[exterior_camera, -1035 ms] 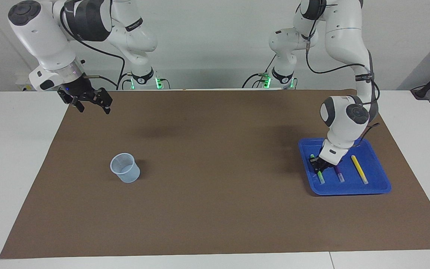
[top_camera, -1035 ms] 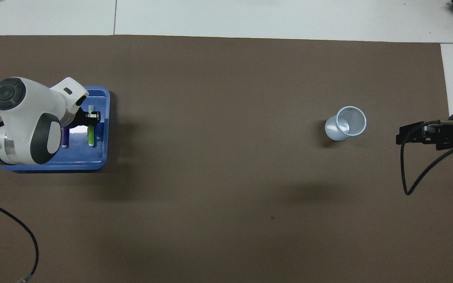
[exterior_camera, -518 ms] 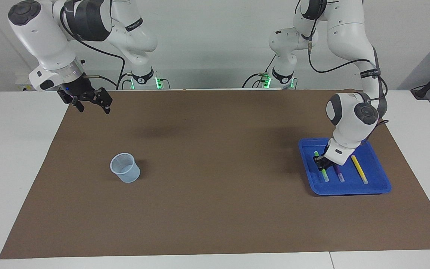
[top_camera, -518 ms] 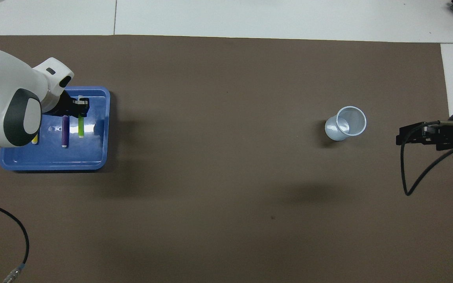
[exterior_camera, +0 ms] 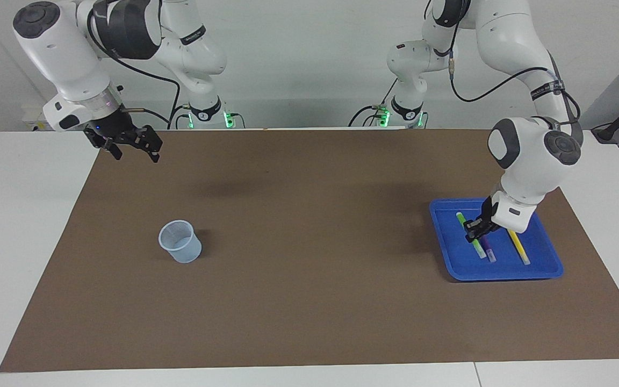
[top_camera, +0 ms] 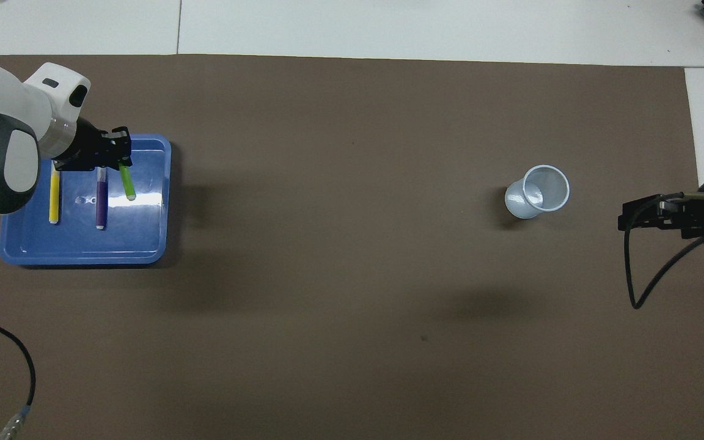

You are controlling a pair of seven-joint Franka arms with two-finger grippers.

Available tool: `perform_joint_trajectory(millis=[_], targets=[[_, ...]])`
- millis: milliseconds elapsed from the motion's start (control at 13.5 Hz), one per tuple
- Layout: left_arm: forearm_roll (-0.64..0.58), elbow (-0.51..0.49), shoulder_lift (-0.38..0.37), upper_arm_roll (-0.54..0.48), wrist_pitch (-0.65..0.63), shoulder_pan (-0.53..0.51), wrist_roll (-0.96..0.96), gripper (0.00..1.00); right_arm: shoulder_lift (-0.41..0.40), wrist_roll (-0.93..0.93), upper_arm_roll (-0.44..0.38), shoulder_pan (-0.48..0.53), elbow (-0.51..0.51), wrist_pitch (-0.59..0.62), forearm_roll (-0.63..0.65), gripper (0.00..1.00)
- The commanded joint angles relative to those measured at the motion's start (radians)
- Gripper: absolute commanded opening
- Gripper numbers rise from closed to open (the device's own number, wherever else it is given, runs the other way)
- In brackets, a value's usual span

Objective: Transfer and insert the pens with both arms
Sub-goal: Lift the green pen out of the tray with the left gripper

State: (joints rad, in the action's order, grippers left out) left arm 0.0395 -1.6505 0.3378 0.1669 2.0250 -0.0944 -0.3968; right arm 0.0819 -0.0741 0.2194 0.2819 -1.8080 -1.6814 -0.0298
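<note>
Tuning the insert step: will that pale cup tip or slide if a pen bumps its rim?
Probably tips easily: the cup looks thin, translucent and empty, so light. It stands free on the brown mat, taller than its narrow base. A nudge likely slides it too.

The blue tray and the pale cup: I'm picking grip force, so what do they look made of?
The blue tray looks like glossy moulded plastic: light glares off its floor and its corners are rounded. The pale cup seems thin translucent plastic, since the mat's tone shows faintly through its wall. Neither can be confirmed by sight alone.
</note>
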Motion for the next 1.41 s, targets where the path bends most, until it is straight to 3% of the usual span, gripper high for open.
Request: perform_joint_trajectory(millis=[0, 296, 518, 814, 1035, 1331], targets=[[0.039, 0.017, -0.031, 0.002, -0.04, 0.039, -0.234, 0.0, 0.036, 0.03, 0.006, 0.01, -0.042, -0.001, 0.019, 1.0], [0.06, 0.021, -0.106, 0.022, -0.126, 0.067, -0.531, 0.0, 0.052, 0.079, 0.006, 0.017, -0.077, -0.038, -0.028, 1.0], [0.077, 0.02, -0.118, 0.089, -0.147, 0.07, -0.805, 0.0, 0.045, 0.092, -0.002, 0.057, -0.068, -0.041, -0.32, 1.0], [0.077, 0.021, -0.129, 0.161, -0.141, 0.129, -1.17, 0.0, 0.048, 0.111, 0.008, 0.043, -0.076, -0.084, -0.569, 1.0], [0.077, 0.018, -0.137, 0.175, -0.124, 0.211, -1.327, 0.0, 0.039, 0.103, 0.008, -0.032, -0.077, -0.21, -0.625, 1.0], [0.076, 0.02, -0.132, 0.175, 0.036, 0.317, -1.667, 0.0, -0.004, 0.106, 0.008, -0.091, -0.073, -0.273, -0.685, 1.0]])
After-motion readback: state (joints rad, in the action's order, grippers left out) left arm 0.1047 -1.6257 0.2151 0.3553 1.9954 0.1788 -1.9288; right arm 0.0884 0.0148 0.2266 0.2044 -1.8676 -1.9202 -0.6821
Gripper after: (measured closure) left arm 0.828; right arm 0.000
